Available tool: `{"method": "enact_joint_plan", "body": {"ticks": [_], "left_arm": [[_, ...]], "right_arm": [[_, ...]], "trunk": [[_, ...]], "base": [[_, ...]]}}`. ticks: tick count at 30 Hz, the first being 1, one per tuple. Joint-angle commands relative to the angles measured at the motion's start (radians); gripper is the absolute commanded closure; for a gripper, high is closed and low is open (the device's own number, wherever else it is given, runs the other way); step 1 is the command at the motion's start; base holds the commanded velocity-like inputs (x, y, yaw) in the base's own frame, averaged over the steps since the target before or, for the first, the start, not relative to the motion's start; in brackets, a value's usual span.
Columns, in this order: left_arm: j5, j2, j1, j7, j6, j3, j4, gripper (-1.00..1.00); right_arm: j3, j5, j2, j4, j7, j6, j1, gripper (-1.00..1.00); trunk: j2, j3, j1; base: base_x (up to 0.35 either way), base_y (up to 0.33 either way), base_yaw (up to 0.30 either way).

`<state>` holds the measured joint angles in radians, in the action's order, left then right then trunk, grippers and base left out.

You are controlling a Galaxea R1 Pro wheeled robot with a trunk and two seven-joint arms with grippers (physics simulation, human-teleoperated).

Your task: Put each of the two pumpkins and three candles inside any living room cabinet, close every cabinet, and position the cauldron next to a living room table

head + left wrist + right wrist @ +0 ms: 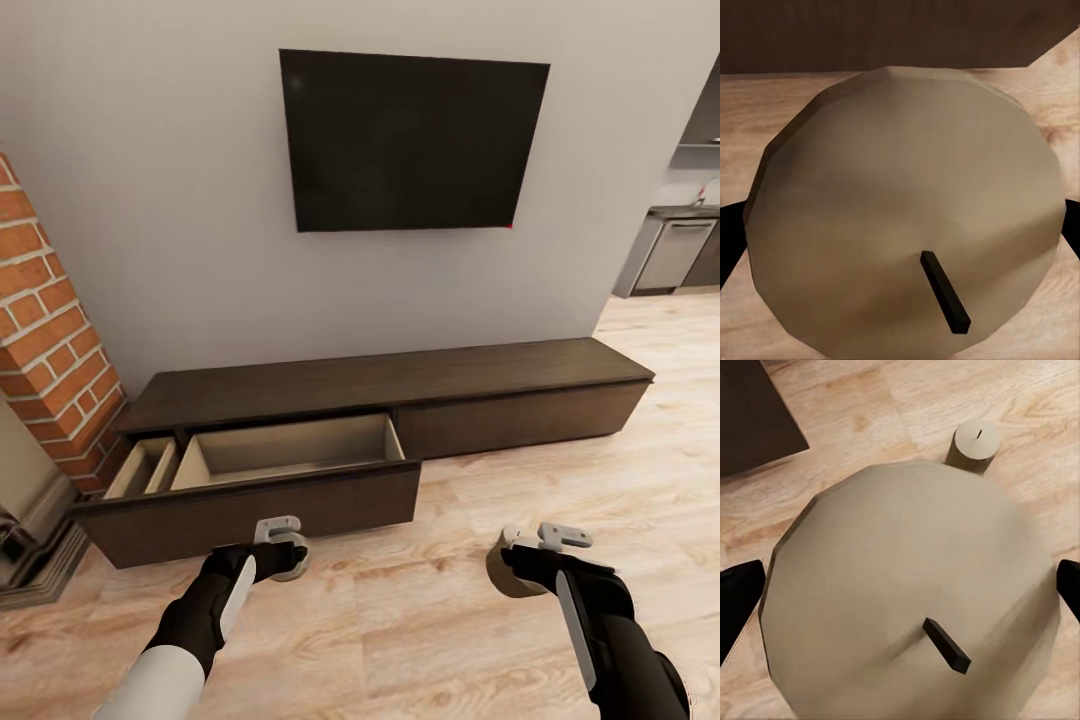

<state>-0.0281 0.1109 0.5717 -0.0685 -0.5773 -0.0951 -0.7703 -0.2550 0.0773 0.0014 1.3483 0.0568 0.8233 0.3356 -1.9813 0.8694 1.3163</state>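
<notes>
On the wood floor (420,610) before the cabinet (300,470), its drawer open to receive them, each gripper, left gripper (280,550) and right gripper (530,560), grips a candle (907,210).

Pale wood floor (560,480) runs across the room, its planks slanting toward the kitchen at two o'clock. Resting directly on it along the grey wall is the long, low dark-brown cabinet (520,390), stretching from the brick fireplace (50,340) at nine o'clock toward three. The cabinet's left drawer (290,450) stands pulled out over the boards, its pale interior bare. In the right wrist view a small candle (973,444) stands upright on the planks, well apart from the cabinet's corner.
</notes>
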Motion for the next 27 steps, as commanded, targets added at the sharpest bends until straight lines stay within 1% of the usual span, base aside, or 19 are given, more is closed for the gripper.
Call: {"method": "enact_joint_plan", "body": {"ticks": [1,3,7,21,24,26,27], "left_arm": [[-0.003,0.001,0.001,-0.004,-0.006,-0.005,-0.001,1.0],[-0.003,0.001,0.001,-0.004,-0.006,-0.005,-0.001,1.0],[-0.004,0.001,0.001,-0.004,-0.007,-0.005,-0.001,1.0],[-0.004,0.001,0.001,-0.005,-0.017,-0.006,-0.008,1.0],[-0.004,-0.001,0.001,-0.005,-0.059,-0.006,-0.057,1.0],[-0.003,-0.003,0.001,-0.005,-0.102,-0.006,-0.093,1.0],[-0.002,-0.004,0.001,-0.004,-0.141,-0.005,-0.114,1.0]], "right_arm": [[0.001,0.008,0.0,0.002,0.005,0.005,0.001,1.0],[0.002,0.008,0.0,0.002,0.005,0.005,0.0,1.0],[0.008,0.01,0.0,0.002,0.005,0.006,0.0,1.0],[0.008,0.009,0.0,0.003,0.006,0.005,0.0,1.0],[0.009,0.009,0.0,0.003,0.006,0.005,0.0,1.0],[0.009,0.008,0.0,0.003,0.005,0.005,0.0,1.0],[0.009,0.008,0.0,0.003,0.005,0.005,0.0,1.0]], "trunk": [[0.0,0.001,0.0],[0.0,0.001,0.0],[0.0,0.001,0.0],[0.098,-0.043,-0.054],[0.119,-0.052,-0.065],[0.133,-0.059,-0.073],[0.14,-0.062,-0.077]], "base": [[0.005,0.276,0.0],[0.031,0.258,0.0],[0.016,0.063,0.0],[0.001,0.005,0.0],[0.0,0.0,0.0],[0.0,0.0,0.0],[0.0,0.0,0.0]]}}
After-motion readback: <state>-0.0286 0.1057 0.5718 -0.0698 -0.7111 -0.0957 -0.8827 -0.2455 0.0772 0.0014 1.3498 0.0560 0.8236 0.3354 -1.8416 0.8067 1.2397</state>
